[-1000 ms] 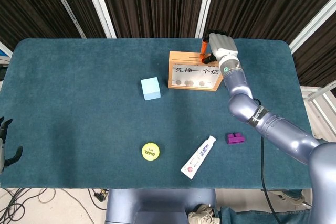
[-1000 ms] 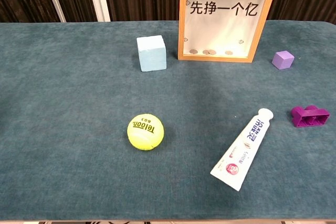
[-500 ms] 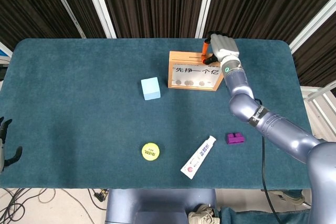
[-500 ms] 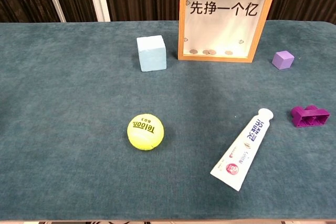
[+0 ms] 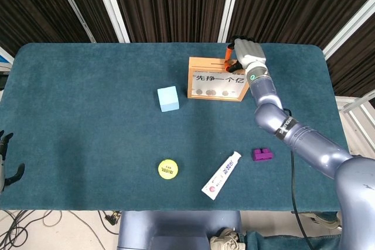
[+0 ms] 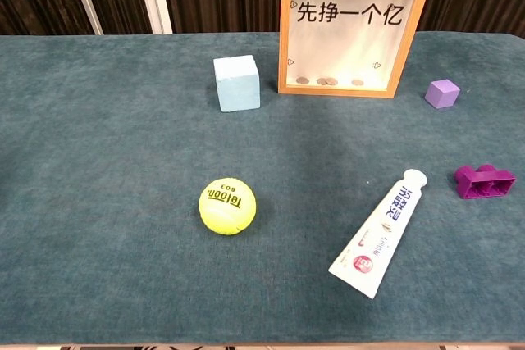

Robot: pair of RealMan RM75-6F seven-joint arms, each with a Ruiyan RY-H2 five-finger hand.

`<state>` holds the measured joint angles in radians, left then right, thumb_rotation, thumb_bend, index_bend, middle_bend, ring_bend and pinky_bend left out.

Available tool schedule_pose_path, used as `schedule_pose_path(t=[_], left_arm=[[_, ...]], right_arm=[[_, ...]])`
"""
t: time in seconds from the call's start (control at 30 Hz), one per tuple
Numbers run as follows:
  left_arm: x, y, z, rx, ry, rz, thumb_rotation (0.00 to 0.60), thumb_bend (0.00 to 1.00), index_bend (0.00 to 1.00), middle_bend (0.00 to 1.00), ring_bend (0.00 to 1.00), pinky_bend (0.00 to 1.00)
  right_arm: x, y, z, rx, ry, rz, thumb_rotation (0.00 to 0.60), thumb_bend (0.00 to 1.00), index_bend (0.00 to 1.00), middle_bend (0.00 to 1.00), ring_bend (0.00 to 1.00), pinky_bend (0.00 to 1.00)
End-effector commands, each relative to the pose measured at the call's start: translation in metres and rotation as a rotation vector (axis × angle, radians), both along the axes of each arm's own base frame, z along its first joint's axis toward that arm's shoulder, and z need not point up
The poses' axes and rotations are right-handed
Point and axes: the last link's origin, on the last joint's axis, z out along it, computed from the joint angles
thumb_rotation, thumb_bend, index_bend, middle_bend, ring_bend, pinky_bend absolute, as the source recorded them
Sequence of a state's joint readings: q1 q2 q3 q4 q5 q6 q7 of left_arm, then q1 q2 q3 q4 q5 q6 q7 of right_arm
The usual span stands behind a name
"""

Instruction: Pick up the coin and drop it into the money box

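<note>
1. At the far lower left of the head view, the left hand point(image 5: 7, 165) hangs off the table edge with its fingers apart, holding nothing.
2. Left of centre sits a light blue cube point(image 5: 168, 98); a yellow tennis ball point(image 6: 227, 205) lies lower down, near the front.
3. Right of the ball, a toothpaste tube point(image 6: 380, 233) lies at a slant, with a purple brick point(image 6: 485, 180) to its right.
4. At upper centre stands the wooden money box point(image 5: 215, 78), with several coins on its floor behind the clear front.
5. The right hand point(image 5: 246, 50) is over the box's top right corner, having edged slightly lower over the last second. Its orange fingertips point(image 5: 229, 57) meet at the top edge; I cannot tell whether they pinch the coin, which is not visible.
6. That small descent suggests the drop is about to happen or is just done.
</note>
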<state>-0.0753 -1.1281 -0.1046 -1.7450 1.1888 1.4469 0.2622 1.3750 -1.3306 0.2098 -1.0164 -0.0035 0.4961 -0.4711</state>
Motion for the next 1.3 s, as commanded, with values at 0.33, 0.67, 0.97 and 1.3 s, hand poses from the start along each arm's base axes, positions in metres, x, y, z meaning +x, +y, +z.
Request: schedule_pose_path(t=[0.33, 0.67, 0.97, 1.3], left_arm=[[0.000, 0.000, 0.000, 0.000, -0.001, 0.000, 0.600, 0.34, 0.13, 0.01, 0.00, 0.00], [0.000, 0.000, 0.000, 0.000, -0.002, 0.003, 0.600, 0.34, 0.13, 0.01, 0.00, 0.00], [0.000, 0.000, 0.000, -0.002, -0.002, 0.004, 0.600, 0.34, 0.13, 0.01, 0.00, 0.00], [-0.001, -0.001, 0.000, -0.003, -0.003, 0.008, 0.600, 0.34, 0.13, 0.01, 0.00, 0.00]], right_arm=[[-0.001, 0.001, 0.002, 0.001, -0.010, -0.004, 0.600, 0.52, 0.52, 0.12, 0.01, 0.00], [-0.003, 0.003, 0.003, 0.058, -0.006, -0.005, 0.600, 0.52, 0.43, 0.09, 0.00, 0.00], [-0.004, 0.004, 0.007, 0.051, -0.015, -0.005, 0.600, 0.52, 0.43, 0.08, 0.00, 0.00], [-0.004, 0.006, 0.010, 0.047, -0.031, 0.003, 0.600, 0.52, 0.43, 0.08, 0.00, 0.00]])
